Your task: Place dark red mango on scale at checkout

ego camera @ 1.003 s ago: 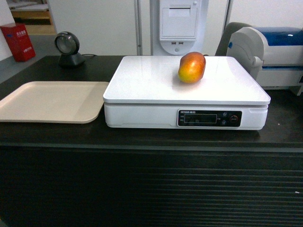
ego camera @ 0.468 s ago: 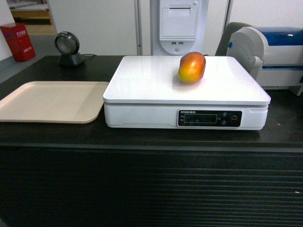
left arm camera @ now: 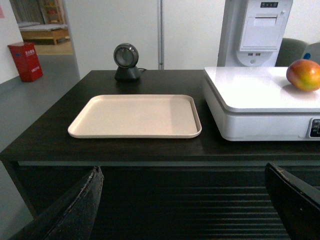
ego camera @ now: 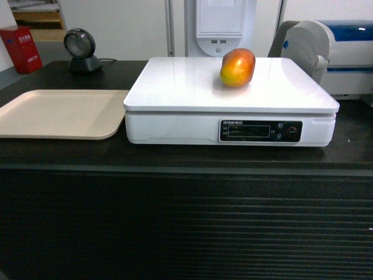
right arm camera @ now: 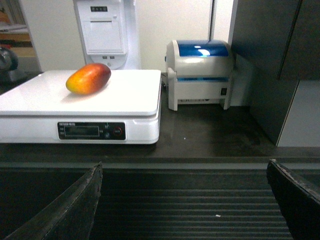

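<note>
1. Look at the dark red mango (ego camera: pixel 237 67). It lies on its side on the flat white top of the scale (ego camera: pixel 192 93), toward the back and a bit to the right.
2. Nothing touches the mango. It is red on one end and orange-yellow on the other.
3. The scale sits on the checkout (ego camera: pixel 186 221), a long dark counter with lines running across its front. The scale has a dark screen panel (ego camera: pixel 260 130) with small buttons on its front.
4. A beige tray (ego camera: pixel 58 114) lies flat on the counter just beside the scale, on the left. In the head view its edge looks very close to the scale, but in the left wrist view you can see a small gap.
5. A small round black scanner (ego camera: pixel 80 49) stands at the back left of the counter, behind the tray.
6. A white and blue printer (right arm camera: pixel 200 75) sits on the counter to the right of the scale, near it.
7. Your left gripper (left arm camera: pixel 185 205) is low in front of the counter. Its two dark fingers (left arm camera: pixel 75 210) stand far apart and hold nothing.
8. Your right gripper (right arm camera: pixel 185 205) is also low in front of the counter. Its fingers (right arm camera: pixel 65 210) are spread wide too, with nothing between them.
9. You cannot see either gripper in the head view.
</note>
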Controlling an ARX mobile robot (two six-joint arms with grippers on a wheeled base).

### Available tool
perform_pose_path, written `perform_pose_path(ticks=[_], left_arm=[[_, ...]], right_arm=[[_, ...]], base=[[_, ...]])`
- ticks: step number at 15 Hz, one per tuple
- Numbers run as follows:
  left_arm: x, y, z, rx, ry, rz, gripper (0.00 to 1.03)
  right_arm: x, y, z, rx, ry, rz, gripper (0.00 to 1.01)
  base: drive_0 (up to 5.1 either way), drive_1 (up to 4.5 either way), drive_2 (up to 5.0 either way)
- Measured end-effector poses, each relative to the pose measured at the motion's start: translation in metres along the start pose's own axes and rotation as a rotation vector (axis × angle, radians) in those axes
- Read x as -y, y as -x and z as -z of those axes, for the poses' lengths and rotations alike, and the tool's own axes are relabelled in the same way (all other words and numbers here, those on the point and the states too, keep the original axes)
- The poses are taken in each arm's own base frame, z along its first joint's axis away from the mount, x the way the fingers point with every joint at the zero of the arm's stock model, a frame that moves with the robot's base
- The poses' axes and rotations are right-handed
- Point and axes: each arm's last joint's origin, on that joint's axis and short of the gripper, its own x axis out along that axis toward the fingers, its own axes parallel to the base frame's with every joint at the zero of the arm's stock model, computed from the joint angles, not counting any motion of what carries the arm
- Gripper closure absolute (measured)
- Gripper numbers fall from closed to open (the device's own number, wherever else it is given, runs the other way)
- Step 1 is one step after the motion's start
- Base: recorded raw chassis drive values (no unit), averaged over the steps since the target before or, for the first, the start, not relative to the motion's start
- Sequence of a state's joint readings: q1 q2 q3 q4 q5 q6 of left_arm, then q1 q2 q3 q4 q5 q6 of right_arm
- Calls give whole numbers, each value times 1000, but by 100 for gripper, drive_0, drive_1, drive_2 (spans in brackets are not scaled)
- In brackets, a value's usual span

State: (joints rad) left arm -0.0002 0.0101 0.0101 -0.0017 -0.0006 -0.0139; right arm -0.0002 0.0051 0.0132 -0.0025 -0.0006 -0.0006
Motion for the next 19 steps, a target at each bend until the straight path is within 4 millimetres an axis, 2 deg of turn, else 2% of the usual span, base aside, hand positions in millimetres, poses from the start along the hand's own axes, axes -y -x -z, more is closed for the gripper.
perform_pose_path(ticks=[19], left_arm=[[0,0,0,-2,-3,0,5]], right_arm=[[0,0,0,-1,0,0,3]], base=[[0,0,0]])
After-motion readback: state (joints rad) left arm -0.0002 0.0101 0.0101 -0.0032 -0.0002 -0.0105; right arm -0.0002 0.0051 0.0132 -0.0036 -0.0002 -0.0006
